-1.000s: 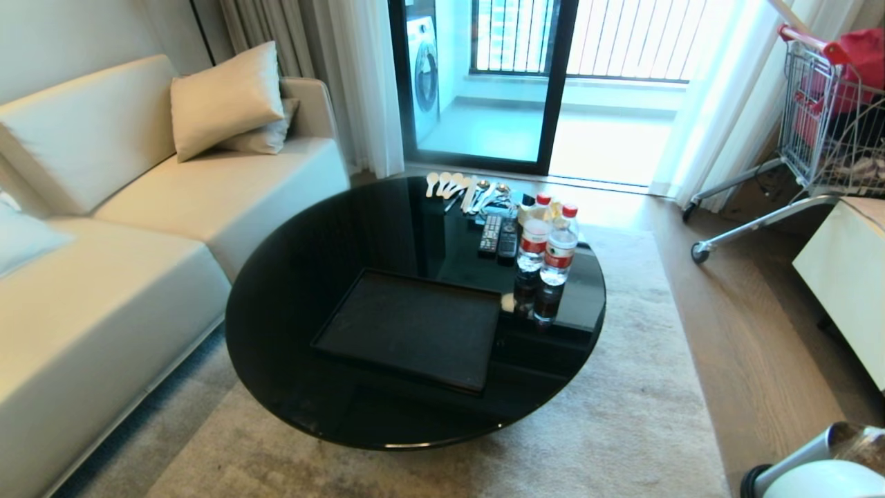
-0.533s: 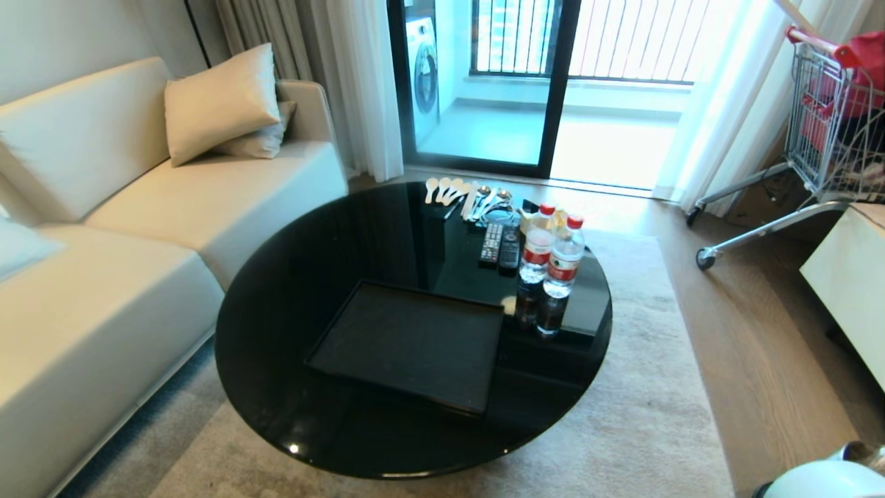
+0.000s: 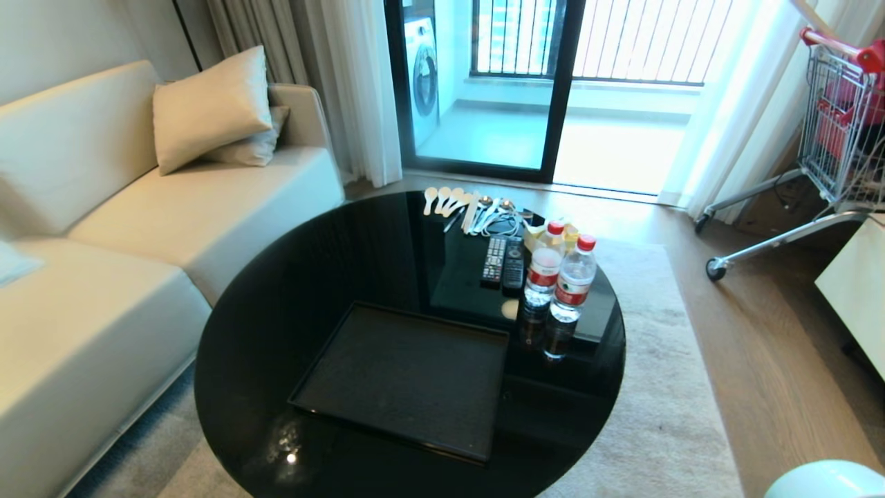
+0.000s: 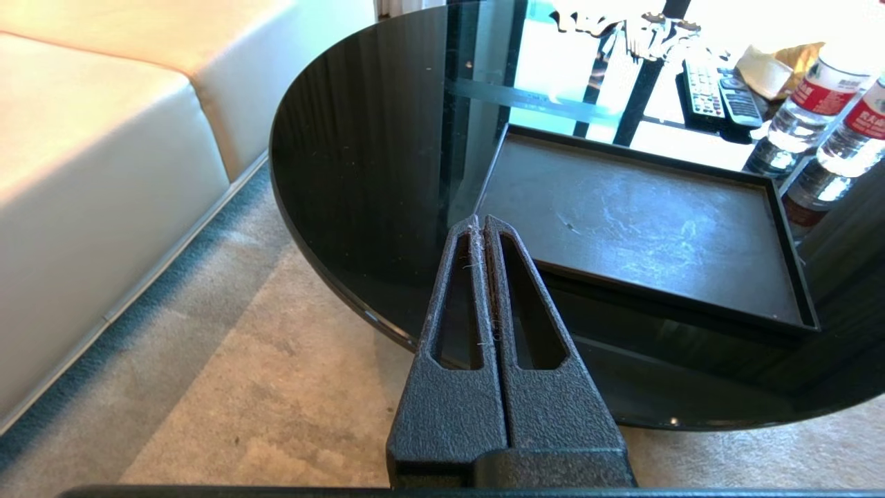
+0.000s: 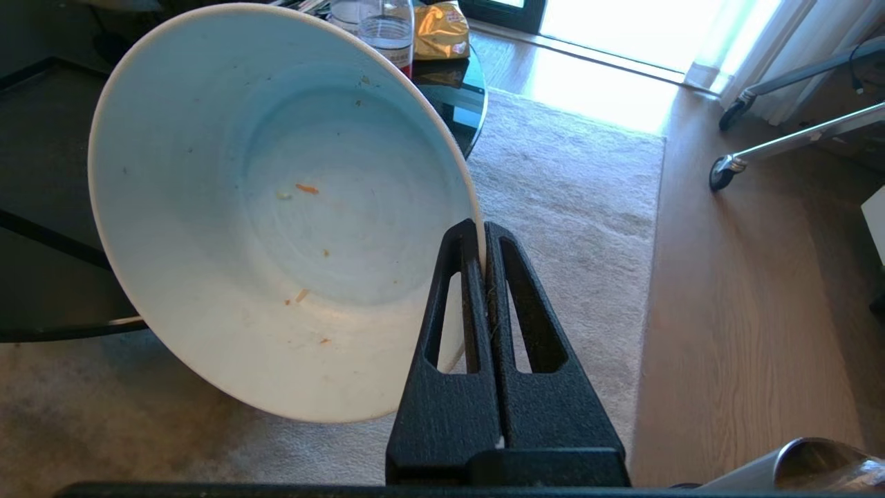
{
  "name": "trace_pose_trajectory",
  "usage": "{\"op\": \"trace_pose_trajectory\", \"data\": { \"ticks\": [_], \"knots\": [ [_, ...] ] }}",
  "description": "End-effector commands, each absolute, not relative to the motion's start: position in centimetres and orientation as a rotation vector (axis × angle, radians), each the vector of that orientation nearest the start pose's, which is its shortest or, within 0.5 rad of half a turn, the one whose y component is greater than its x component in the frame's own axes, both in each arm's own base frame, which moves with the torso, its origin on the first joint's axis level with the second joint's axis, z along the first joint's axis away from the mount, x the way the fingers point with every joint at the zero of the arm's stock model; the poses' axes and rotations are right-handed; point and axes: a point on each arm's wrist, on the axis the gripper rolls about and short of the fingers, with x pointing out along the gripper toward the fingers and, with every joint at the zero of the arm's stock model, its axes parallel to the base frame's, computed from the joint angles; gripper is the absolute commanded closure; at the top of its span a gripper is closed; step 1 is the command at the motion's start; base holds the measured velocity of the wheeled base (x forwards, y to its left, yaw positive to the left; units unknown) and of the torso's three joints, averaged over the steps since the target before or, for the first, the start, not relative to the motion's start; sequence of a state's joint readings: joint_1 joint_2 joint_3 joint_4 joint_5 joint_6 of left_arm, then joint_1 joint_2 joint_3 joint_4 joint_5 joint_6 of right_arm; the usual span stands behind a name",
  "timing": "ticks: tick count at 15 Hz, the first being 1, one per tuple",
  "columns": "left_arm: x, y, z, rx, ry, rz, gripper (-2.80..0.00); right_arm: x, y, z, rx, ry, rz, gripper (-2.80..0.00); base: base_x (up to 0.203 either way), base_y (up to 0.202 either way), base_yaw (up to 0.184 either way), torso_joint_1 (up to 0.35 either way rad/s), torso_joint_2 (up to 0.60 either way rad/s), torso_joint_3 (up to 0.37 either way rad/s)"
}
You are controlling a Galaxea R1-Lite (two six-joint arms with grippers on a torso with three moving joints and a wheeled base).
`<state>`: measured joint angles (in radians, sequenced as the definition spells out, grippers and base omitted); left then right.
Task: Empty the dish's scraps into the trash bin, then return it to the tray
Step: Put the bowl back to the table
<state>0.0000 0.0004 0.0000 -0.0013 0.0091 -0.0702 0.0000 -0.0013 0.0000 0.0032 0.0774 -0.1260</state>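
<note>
My right gripper (image 5: 480, 228) is shut on the rim of the dish (image 5: 276, 207), a white bowl held tilted over the carpet beside the table. Only tiny orange crumbs (image 5: 308, 188) cling to its inside; the scraps themselves are out of view. The dish's edge (image 3: 823, 482) peeks into the lower right corner of the head view. The black tray (image 3: 408, 377) lies bare on the round black table (image 3: 325, 277). A brushed-steel curve of the trash bin (image 5: 816, 462) shows close behind the right gripper. My left gripper (image 4: 482, 220) is shut and holds nothing, level in front of the table's near edge, towards the tray (image 4: 650, 221).
Two water bottles (image 3: 561, 280), two remotes (image 3: 502, 261) and several spoons (image 3: 460, 202) sit on the table's far half. A cream sofa (image 3: 104, 263) runs along the left. A shopping cart (image 3: 830, 138) and a pale cabinet (image 3: 857, 290) stand on the right, on the wooden floor.
The whole head picture has shifted: the table and tray now sit lower and closer, so the camera moved. The steel bin has dropped out of the lower right corner. Both arms keep their pose.
</note>
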Motion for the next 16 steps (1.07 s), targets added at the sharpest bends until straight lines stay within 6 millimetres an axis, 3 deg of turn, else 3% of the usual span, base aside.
{"op": "trace_pose_trajectory", "data": {
  "ticks": [1, 4, 11, 14, 16],
  "knots": [
    [-2.3, 0.0, 7.6, -0.071, -0.002, 0.009, 0.00, -2.3, 0.2, 7.6, -0.136, -0.003, 0.075, 0.00, 0.000, 0.000, 0.000, 0.000, 0.00, 0.000],
    [-2.3, 0.0, 7.6, -0.071, -0.002, 0.009, 0.00, -2.2, 0.2, 7.7, -0.234, 0.012, 0.076, 0.00, 0.000, 0.000, 0.000, 0.000, 0.00, 0.000],
    [-2.3, 0.0, 7.6, -0.071, -0.002, 0.009, 0.00, -2.3, 0.2, 7.8, -0.259, -0.011, 0.074, 0.00, 0.000, 0.000, 0.000, 0.000, 0.00, 0.000],
    [-2.3, 0.0, 7.6, -0.071, -0.002, 0.010, 0.00, -3.0, 0.3, 10.5, -0.263, -0.089, 0.117, 0.00, 0.000, 0.000, 0.000, 0.000, 0.00, 0.000],
    [-2.3, 0.0, 7.6, -0.071, -0.002, 0.009, 0.00, -2.1, 0.4, 12.7, -0.259, -0.035, 0.160, 0.00, 0.000, 0.000, 0.000, 0.000, 0.00, 0.000]
  ]
}}
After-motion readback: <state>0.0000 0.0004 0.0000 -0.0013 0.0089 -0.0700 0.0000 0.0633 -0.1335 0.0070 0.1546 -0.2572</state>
